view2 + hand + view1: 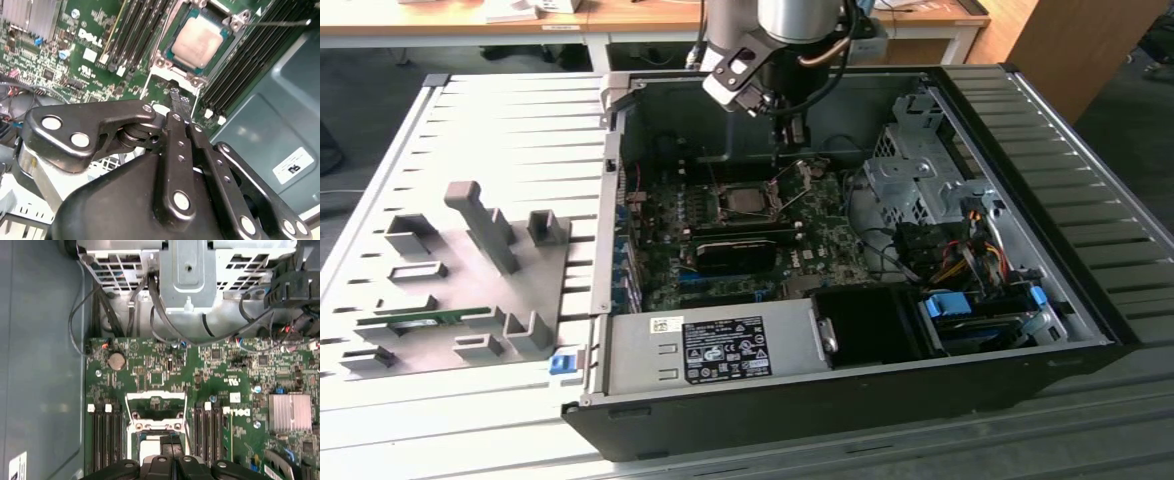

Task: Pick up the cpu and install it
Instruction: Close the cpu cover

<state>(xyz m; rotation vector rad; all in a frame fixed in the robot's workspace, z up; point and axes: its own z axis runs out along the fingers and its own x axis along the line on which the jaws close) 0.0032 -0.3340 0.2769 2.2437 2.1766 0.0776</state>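
Observation:
The cpu (197, 41) lies flat in its socket on the green motherboard (841, 255), silver top up, with the socket's hinged metal frame (155, 405) swung open. In the exterior view the cpu (744, 203) sits near the middle of the board. My gripper (790, 140) hangs above the board, just behind the socket toward the case's back wall. Its black fingers (179, 102) are pressed together with nothing between them. In the first wrist view the fingertips (171, 445) cover part of the cpu (149, 449).
The open computer case (620, 200) walls the board in. A metal drive cage (914, 170) and cable bundles (961, 250) fill the exterior view's right, a power supply (707, 350) the front. Memory slots (105, 432) flank the socket. A grey fixture plate (467, 270) holds a green memory stick (420, 320).

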